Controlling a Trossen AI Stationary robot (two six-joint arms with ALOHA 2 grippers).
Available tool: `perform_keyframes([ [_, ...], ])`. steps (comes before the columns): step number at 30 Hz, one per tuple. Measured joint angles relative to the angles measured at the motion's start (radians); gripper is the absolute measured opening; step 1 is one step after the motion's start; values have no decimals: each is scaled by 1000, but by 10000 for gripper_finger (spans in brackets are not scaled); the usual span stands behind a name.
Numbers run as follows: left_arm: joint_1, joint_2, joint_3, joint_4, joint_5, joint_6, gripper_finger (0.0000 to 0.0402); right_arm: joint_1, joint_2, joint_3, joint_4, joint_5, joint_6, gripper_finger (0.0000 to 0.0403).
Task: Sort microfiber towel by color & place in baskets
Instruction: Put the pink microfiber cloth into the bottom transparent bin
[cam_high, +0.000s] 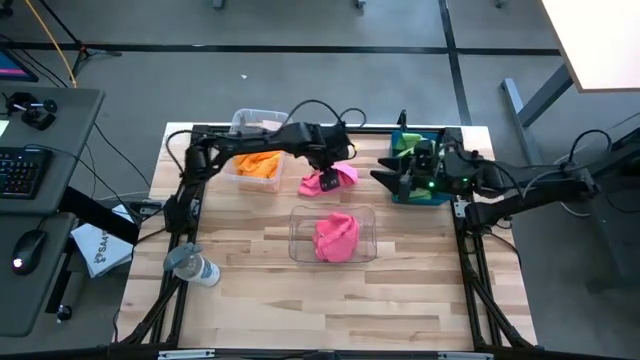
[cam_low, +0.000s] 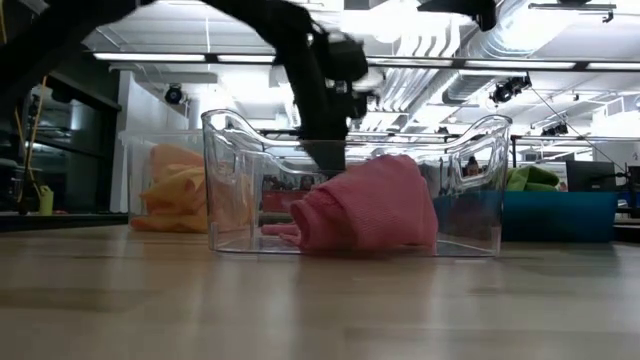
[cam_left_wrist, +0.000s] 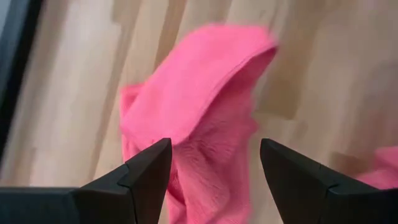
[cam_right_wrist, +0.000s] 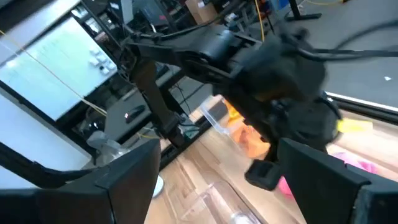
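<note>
A loose pink towel (cam_high: 343, 175) (cam_left_wrist: 199, 106) lies crumpled on the wood beyond the middle clear basket (cam_high: 296, 236). My left gripper (cam_high: 326, 183) (cam_left_wrist: 216, 146) hangs open right over it, one finger on either side of the cloth. Another pink towel (cam_high: 335, 236) (cam_low: 365, 205) sits in the middle clear basket (cam_low: 470, 190). An orange towel (cam_high: 258, 163) (cam_low: 178, 190) fills the far left clear basket (cam_high: 250, 121). The green towel (cam_high: 408, 143) (cam_low: 530, 178) rests in the blue basket (cam_high: 432, 196) (cam_low: 560, 215). My right gripper (cam_high: 385, 178) (cam_right_wrist: 217, 149) is open, just left of the blue basket.
A clear plastic bottle (cam_high: 192, 265) stands at the table's left edge, with a white printed bag (cam_high: 100, 248) off the table beside it. A desk with a keyboard (cam_high: 22, 172) and a mouse (cam_high: 28, 248) stands to the left. Bare wood runs along the near edge (cam_high: 330, 310).
</note>
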Motion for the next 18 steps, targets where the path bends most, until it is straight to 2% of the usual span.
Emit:
perform_keyframes([
  [8, 31, 150, 0, 37, -11, -15, 232, 0, 65, 0, -3, -1, 31, 319],
  [10, 19, 172, 0, 33, -97, -31, 225, 0, 74, 0, -2, -4, 42, 319],
  [12, 8, 170, 0, 34, -136, -23, 213, 0, 76, 0, -2, -10, 57, 319],
  [15, -8, 166, 2, 38, -163, -9, 179, 0, 74, 0, 1, -6, 56, 319],
  [18, -29, 156, -1, 19, -204, 6, 101, 0, 68, 0, 13, 12, 47, 319],
])
